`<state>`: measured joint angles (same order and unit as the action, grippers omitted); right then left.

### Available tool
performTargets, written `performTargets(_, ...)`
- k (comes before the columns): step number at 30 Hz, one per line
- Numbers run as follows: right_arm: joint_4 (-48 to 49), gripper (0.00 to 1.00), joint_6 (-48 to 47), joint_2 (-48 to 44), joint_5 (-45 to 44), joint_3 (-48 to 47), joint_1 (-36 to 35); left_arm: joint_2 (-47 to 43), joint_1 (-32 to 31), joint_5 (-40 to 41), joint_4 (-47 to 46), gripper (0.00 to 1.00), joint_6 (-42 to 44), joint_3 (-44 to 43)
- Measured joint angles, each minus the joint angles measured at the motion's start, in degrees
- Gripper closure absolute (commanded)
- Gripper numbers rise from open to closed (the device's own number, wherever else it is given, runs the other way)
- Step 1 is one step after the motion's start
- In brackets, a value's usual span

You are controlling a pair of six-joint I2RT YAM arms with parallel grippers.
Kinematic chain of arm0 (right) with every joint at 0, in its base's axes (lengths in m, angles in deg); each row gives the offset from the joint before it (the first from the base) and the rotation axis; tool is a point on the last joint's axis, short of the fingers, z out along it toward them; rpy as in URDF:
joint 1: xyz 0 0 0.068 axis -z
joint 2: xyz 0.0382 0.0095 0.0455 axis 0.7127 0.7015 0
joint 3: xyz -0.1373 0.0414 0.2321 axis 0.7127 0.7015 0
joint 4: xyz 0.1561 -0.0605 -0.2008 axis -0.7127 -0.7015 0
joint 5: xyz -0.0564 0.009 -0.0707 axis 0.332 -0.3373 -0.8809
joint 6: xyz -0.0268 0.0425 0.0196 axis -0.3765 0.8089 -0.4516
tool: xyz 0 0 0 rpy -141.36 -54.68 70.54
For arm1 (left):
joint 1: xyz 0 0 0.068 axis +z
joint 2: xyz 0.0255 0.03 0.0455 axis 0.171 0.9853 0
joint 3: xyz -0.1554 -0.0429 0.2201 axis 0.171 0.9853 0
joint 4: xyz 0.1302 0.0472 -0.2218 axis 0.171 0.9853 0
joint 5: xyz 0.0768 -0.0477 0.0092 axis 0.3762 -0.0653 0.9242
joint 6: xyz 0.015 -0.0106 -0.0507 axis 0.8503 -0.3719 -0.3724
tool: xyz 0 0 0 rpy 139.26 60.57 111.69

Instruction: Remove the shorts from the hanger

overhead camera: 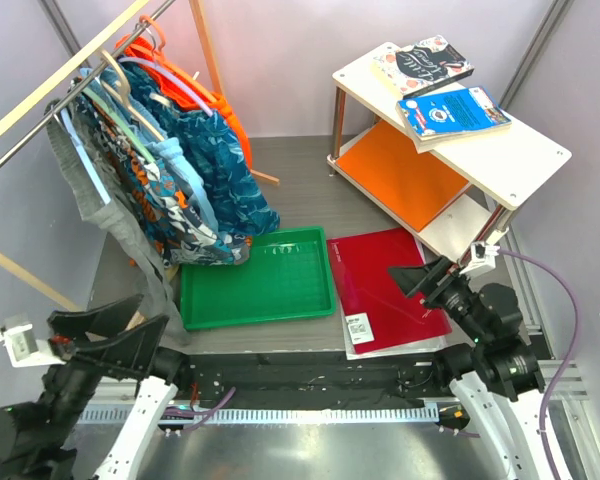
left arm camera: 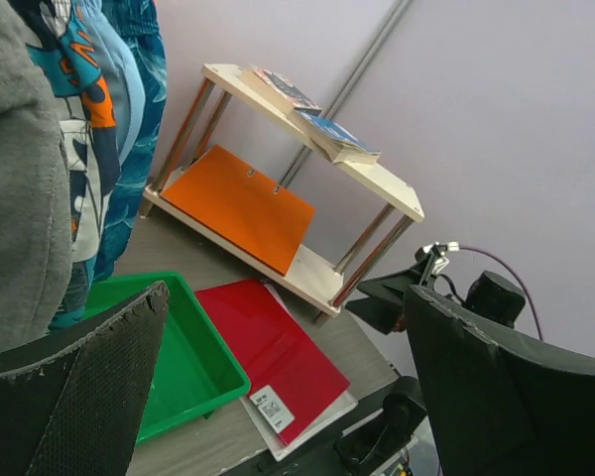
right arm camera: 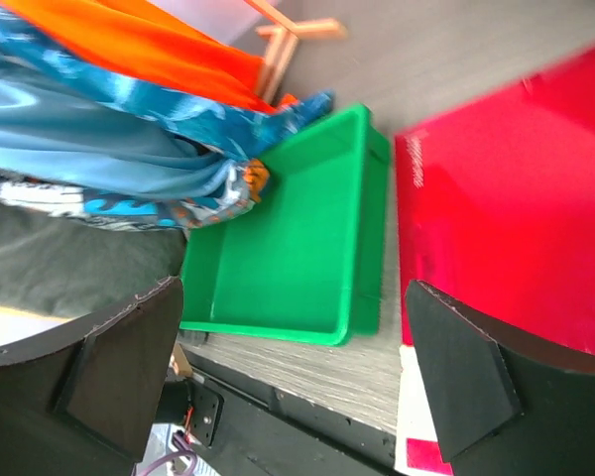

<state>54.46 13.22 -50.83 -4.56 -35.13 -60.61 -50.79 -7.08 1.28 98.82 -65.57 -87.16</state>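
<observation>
Grey shorts [overhead camera: 88,185] hang at the near left end of a clothes rail, on one of several hangers [overhead camera: 130,88]. Floral dark-blue, orange and white shorts [overhead camera: 195,185] hang beside them, reaching down to the green tray. My left gripper [overhead camera: 150,313] is open high at the front left, near the grey shorts and apart from them. In the left wrist view the grey shorts [left arm camera: 20,178] fill the left edge above the empty open gripper [left arm camera: 286,297]. My right gripper [overhead camera: 410,283] is open over the red folder. It faces the tray with nothing between its fingers [right arm camera: 296,297].
A green tray [overhead camera: 325,270] sits mid-table beneath the floral shorts [right arm camera: 109,149]. A red folder [overhead camera: 380,280] lies to its right. A two-level shelf [overhead camera: 510,165] with books [overhead camera: 450,110] and an orange board stands at the back right. An orange garment [right arm camera: 159,50] hangs behind.
</observation>
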Motion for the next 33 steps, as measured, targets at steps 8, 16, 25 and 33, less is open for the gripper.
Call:
performTargets(8, -1.68, 0.00, -3.96, 1.77, 2.27, -4.00, 0.00, 4.26, -0.33, -0.61, 7.72, 0.00, 0.07, -1.92)
performTargets(16, -2.25, 0.00, -7.37, 5.73, 7.96, -4.61, 0.00, 20.76, -0.59, 1.70, 17.22, 0.00, -1.64, -9.01)
performTargets(25, 8.26, 0.00, -11.67, 23.52, 15.63, -6.91, -0.15, 29.53, -0.59, 2.69, 17.97, 0.01, -2.03, -19.50)
performTargets(33, 16.76, 0.00, -13.14, 42.51, 13.75, -18.34, -9.60, 35.95, -0.59, 8.81, 17.18, 0.11, 0.52, -25.59)
